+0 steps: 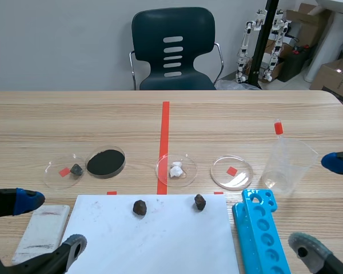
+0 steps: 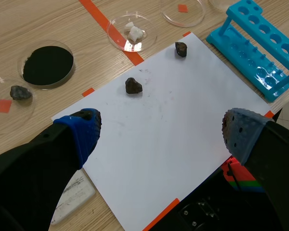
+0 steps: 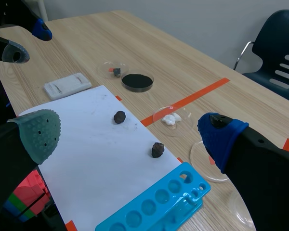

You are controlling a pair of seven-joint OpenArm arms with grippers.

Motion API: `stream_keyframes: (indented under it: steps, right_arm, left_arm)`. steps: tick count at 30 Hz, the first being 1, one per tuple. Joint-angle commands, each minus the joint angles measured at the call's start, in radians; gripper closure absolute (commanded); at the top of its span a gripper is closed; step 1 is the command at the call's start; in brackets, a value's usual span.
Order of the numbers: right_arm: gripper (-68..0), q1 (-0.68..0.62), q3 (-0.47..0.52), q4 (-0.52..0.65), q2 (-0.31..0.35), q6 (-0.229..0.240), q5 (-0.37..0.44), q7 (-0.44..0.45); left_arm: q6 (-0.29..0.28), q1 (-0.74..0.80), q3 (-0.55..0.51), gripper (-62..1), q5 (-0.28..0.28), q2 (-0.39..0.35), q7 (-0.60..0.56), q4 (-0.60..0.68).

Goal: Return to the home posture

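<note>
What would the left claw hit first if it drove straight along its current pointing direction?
Probably the white paper sheet: the open left claw points forward and down at a bare patch of it. The nearer dark rock lies further ahead, likely beyond that line, though depth is unclear.

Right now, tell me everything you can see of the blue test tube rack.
The blue test tube rack is glossy bright-blue plastic, a long frame with a row of round holes, all empty. It sits on the table, running away from the robot, alongside the right edge of the white sheet; contact between them is unclear. Nothing rests on it.
</note>
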Motion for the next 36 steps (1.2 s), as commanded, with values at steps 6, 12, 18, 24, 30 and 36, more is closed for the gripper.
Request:
stream_keyframes:
  steps: [6, 12, 18, 24, 30, 36]
  right_arm:
    - [-59.3, 0.011, 0.003, 0.006, 0.002, 0.0, -0.009, 0.011]
    - [-59.3, 0.011, 0.003, 0.006, 0.002, 0.0, -0.027, 0.014]
    - [-59.3, 0.011, 0.003, 0.006, 0.002, 0.0, -0.027, 0.014]
    - [-59.3, 0.011, 0.003, 0.006, 0.002, 0.0, -0.027, 0.014]
    - [-59.3, 0.011, 0.003, 0.006, 0.002, 0.0, -0.027, 0.014]
    - [-59.3, 0.011, 0.003, 0.006, 0.002, 0.0, -0.027, 0.015]
  left_arm:
    - [-0.002, 0.008, -0.002, -52.7, -0.014, 0.005, -0.014, 0.027]
    - [-0.002, 0.008, -0.002, -52.7, -0.014, 0.005, -0.014, 0.027]
    - [-0.002, 0.008, -0.002, -52.7, -0.014, 0.005, -0.014, 0.027]
    - [-0.002, 0.008, -0.002, -52.7, -0.014, 0.005, -0.014, 0.027]
    - [-0.002, 0.008, -0.002, -52.7, -0.014, 0.005, -0.014, 0.027]
    - [-0.002, 0.008, -0.002, -52.7, -0.014, 0.005, -0.014, 0.027]
